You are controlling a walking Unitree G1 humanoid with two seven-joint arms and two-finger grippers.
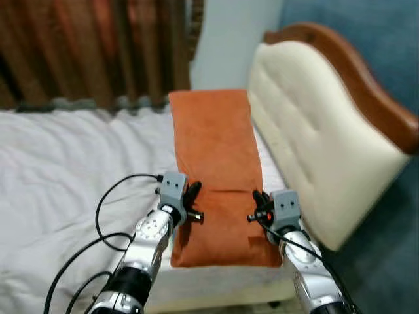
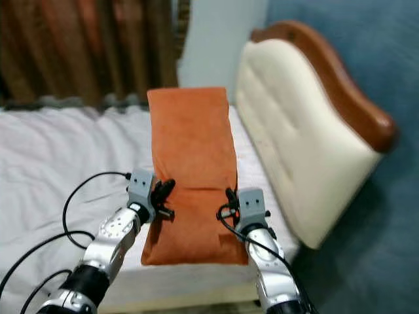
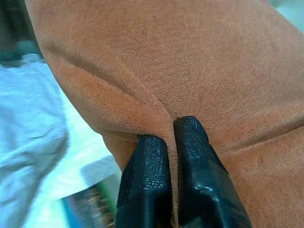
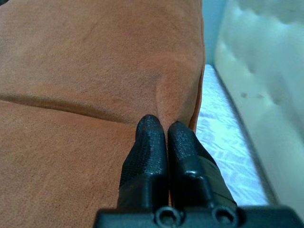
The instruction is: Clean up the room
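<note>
A long orange pillow (image 1: 213,150) is held up above the white bed (image 1: 59,170), beside the cream headboard (image 1: 308,124). My left gripper (image 1: 194,191) is at the pillow's left edge near its front end. In the left wrist view it (image 3: 171,129) is shut, with a fold of the orange fabric pinched between the black fingers (image 3: 145,175). My right gripper (image 1: 258,197) is at the pillow's right edge, level with the left one. Seen from the right wrist, it (image 4: 159,124) is shut too, and the fabric puckers at its tips. A crease runs across the pillow between the two grippers.
The padded headboard with a brown wooden rim (image 1: 353,72) stands to the right, against a blue wall (image 1: 366,26). Brown curtains (image 1: 98,46) hang behind the bed. Black cables (image 1: 105,222) loop from my left arm over the sheet. The bed's front edge (image 1: 216,284) is just below the pillow.
</note>
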